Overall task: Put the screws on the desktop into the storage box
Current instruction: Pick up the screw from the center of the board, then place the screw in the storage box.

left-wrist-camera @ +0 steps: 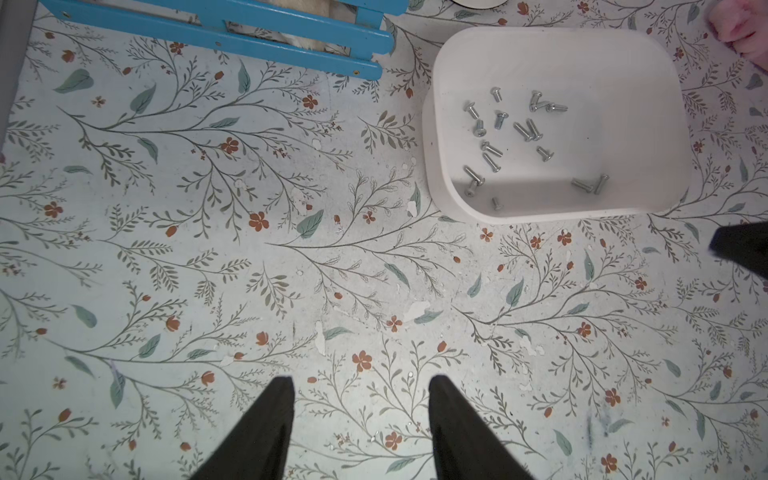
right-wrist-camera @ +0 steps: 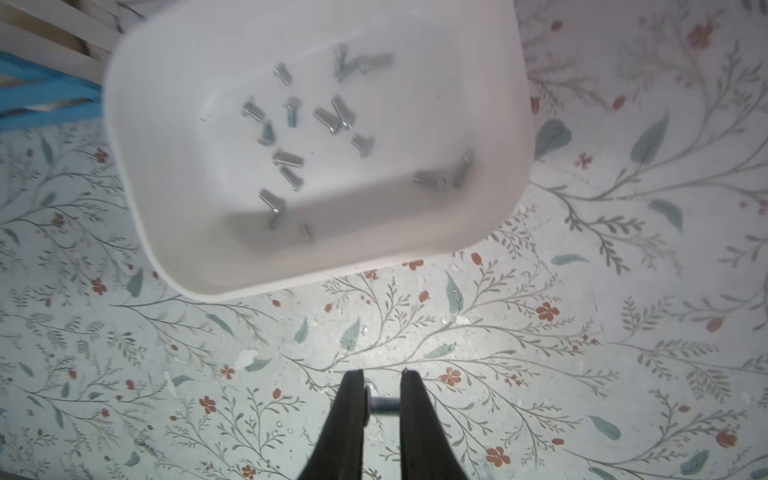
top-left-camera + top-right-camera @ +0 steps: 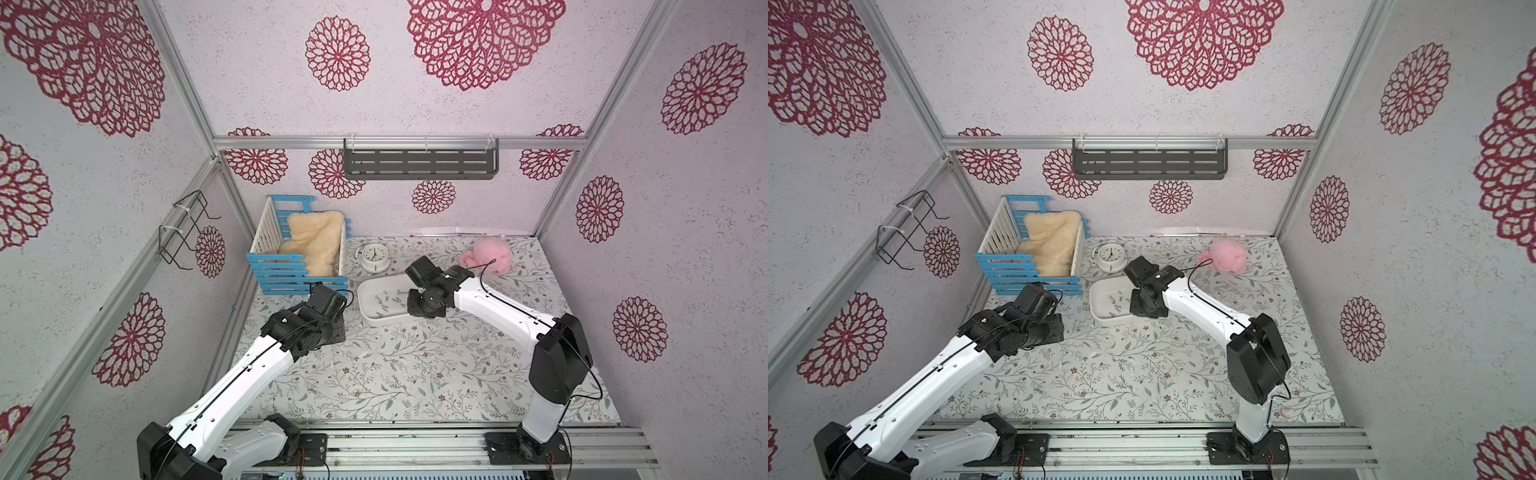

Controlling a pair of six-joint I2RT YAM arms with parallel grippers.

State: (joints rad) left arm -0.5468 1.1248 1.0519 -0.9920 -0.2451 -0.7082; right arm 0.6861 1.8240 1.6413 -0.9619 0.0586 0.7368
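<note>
**Right wrist view: one screw pinched, box close ahead**

The right gripper (image 2: 381,374) is closed on a single screw (image 2: 384,402), held crosswise between its jaws over the bare counter (image 2: 457,340). The white box (image 2: 158,187) lies just ahead, towards the back edge of the counter. It sits beside the blue crate (image 3: 286,278) in the back left corner, and many screws (image 2: 328,116) already lie on its floor. The step in hand looks like the carry and drop. Best to lift clear of the near wall, come over the middle of the box, lower, then open wide, since a screw held sideways may cling to one jaw. The left gripper (image 1: 361,395) hangs open and empty over bare counter, well apart from the box; it should wait there
</note>
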